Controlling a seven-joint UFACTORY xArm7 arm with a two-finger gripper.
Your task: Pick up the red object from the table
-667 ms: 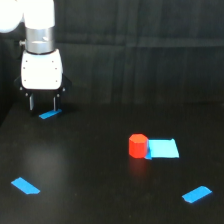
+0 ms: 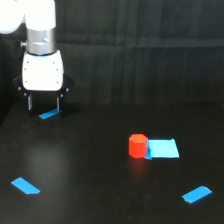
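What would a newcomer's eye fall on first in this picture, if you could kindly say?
Probably the red object, the one warm colour on the black table, right of centre and touching a blue rectangular patch. Next, the white gripper at upper left, open and holding nothing, above a blue tape strip, far from the red object.

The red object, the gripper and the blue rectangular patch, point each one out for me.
red object (image 2: pixel 137 145), exterior view, front face.
gripper (image 2: pixel 44 104), exterior view, midway between fingertips.
blue rectangular patch (image 2: pixel 163 148), exterior view, its middle.
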